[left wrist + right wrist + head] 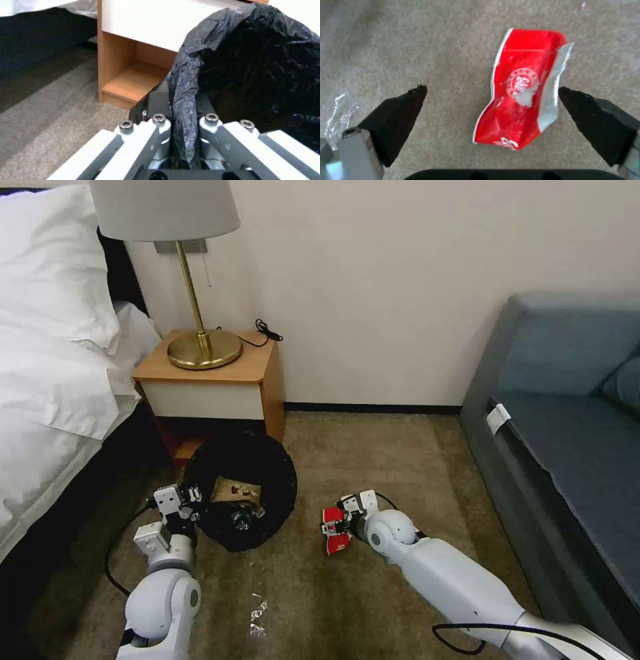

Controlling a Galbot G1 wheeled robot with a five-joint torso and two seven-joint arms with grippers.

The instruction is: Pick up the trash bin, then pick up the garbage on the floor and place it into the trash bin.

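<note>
The trash bin (241,488) was held tilted just above the carpet (400,467), in front of the wooden nightstand (220,380) at the far left, its mouth turned toward the robot. Its black bag (253,62) was folded over the rim. The rim was clamped by the left gripper (193,499) at the bin's left edge; in the left wrist view the fingers (159,105) were seen closed against a fold of the bag on either side. Inside the bin a patch of light brown with small dark spots could be made out, but what it was could not be told.

The red snack packet (520,90) was lying flat on the carpet to the right of the bin and apart from it. The right gripper (337,527) was lowered over the packet with its fingers spread wide. In the right wrist view the black fingertips (403,110) were seen on either side of the packet, neither pressing on it.

A scrap of clear film (257,613) was lying on the carpet nearer the robot, between the two arms. A brass lamp (200,340) was standing on the nightstand, a bed with white bedding (53,347) was placed at the far left, and a grey-blue sofa (573,413) was placed at the right.
</note>
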